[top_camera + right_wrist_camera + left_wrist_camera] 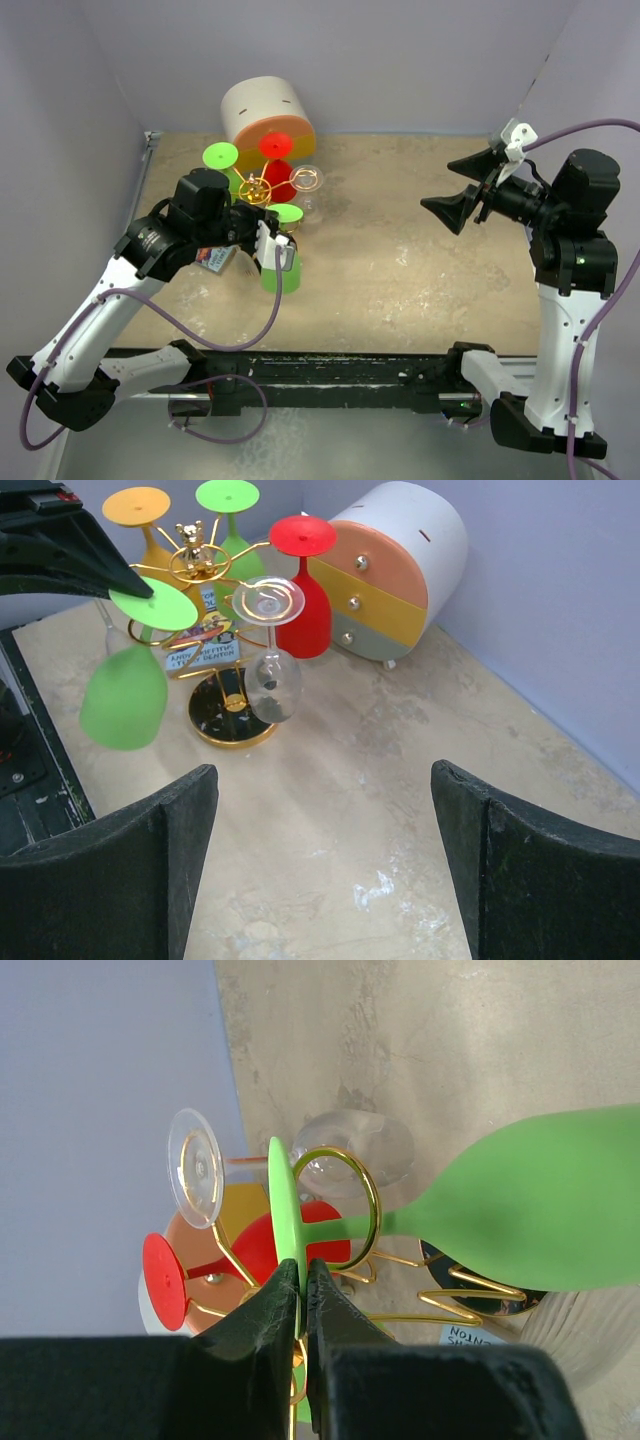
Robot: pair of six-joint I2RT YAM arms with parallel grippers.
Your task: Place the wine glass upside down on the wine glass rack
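Beige table (420, 260), lilac walls. Clamped on the foot by the left gripper (303, 1290), the green wine glass (540, 1200) hangs bowl-down, stem seemingly through a gold ring (372, 1210) of the rack (215, 720). Remaining, I judge: release, back off. Well apart, the right gripper (322, 775) gapes wide, empty. Paper tag (200, 650) not legible.

Top view: I look down from high up on the near side, far away, so I see the whole table (400, 260).
Left wrist view: I sit very close, my picture turned sideways, peeking past the left gripper (303, 1275) at the wine glass rack (375, 1205).
Right wrist view: I look from farther off, down and across the table, between the right gripper (320, 775) fingers, toward the left and back.
Shared: all three show me the rack, the green wine glass (125, 700) and the round drawer box (262, 105).
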